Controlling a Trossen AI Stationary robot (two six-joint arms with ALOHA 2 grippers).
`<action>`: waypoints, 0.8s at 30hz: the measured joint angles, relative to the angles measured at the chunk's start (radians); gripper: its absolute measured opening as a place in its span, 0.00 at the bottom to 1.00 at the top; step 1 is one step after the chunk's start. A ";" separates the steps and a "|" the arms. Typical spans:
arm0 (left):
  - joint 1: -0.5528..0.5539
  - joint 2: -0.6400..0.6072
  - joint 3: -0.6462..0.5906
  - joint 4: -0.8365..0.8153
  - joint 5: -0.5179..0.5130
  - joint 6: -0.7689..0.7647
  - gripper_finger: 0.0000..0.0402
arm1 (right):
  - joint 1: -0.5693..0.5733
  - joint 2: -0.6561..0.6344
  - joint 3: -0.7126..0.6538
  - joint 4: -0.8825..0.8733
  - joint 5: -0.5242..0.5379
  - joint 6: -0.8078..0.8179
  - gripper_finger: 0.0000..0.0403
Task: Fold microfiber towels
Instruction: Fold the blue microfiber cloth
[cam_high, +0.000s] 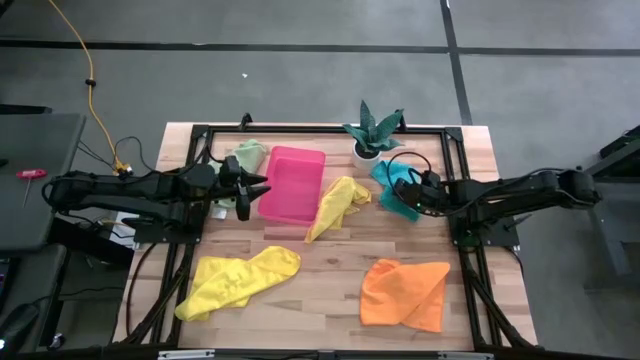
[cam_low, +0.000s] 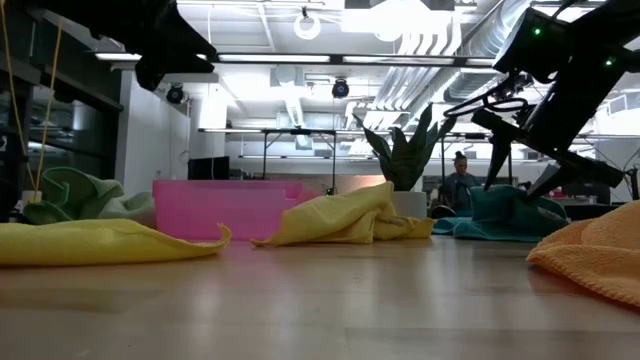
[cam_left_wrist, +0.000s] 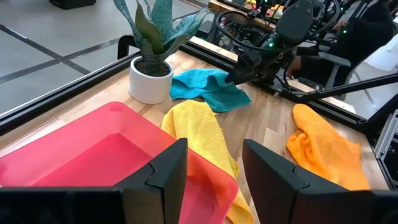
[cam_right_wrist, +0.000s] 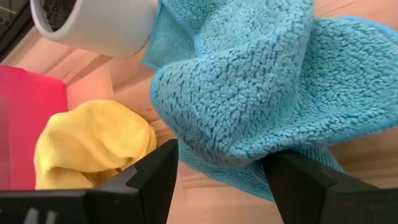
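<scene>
The teal towel lies crumpled beside the plant pot at the far right. My right gripper stands open over it, slanting down, with a raised fold in front of its fingers. My left gripper hangs open above the pink tray's left side, holding nothing. One yellow towel lies bunched against the tray's right side. A second yellow towel is near the front left, and the orange towel is near the front right. The pale green towel lies to the left of the tray's far left corner. My right gripper stands with one finger right at the lower edge of the teal towel's raised fold. I cannot tell whether it touches the cloth. The towel lies slack on the table.
A potted plant in a white pot stands at the far edge, just behind the teal towel. A black frame runs around the table. Bare wood shows between the front yellow towel and the orange towel.
</scene>
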 joint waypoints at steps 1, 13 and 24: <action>0.000 0.000 0.000 0.000 0.000 0.000 0.36 | -0.001 -0.005 0.000 -0.007 0.003 0.001 0.55; 0.000 0.000 0.000 0.000 0.004 0.000 0.36 | -0.001 -0.072 0.001 -0.039 0.108 0.094 0.55; 0.000 0.000 0.000 0.000 0.004 0.001 0.36 | -0.001 -0.185 0.001 -0.045 0.152 0.090 0.55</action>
